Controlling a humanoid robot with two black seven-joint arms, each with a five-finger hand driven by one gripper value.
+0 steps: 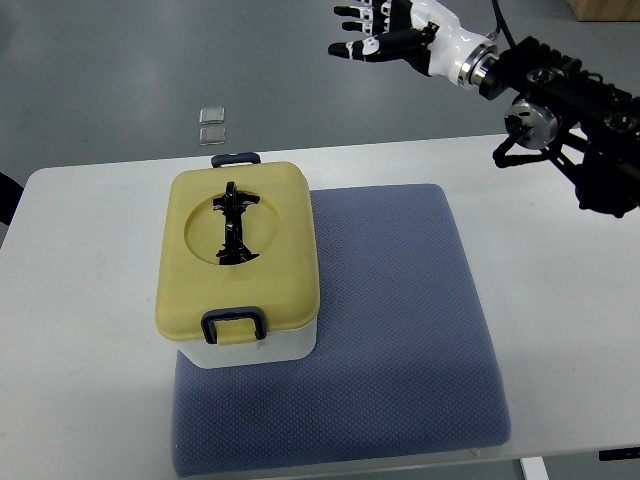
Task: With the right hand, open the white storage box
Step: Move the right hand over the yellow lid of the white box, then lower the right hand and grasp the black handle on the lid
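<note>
The box (240, 270) sits on the left part of a blue-grey mat (400, 340), which lies on a white table (80, 340). Its body is white and its lid (238, 250) is pale yellow and closed, with a black handle (235, 225) lying in a round recess on top. A dark latch (234, 325) hangs over the lid's 6 o'clock edge, and a second one (235, 158) shows at its 12 o'clock edge.

The right hand (375, 32) is raised at about 1 o'clock from the box, well apart from it, past the table's far edge and over the grey floor. Its black-and-white fingers (350, 30) are spread and point towards 9 o'clock, holding nothing. The arm (570, 110) enters from the right edge, its dark joints above the table's far right corner.

On the floor at 12 o'clock from the box, just beyond the table, lie two small pale squares (212, 124), one behind the other.
</note>
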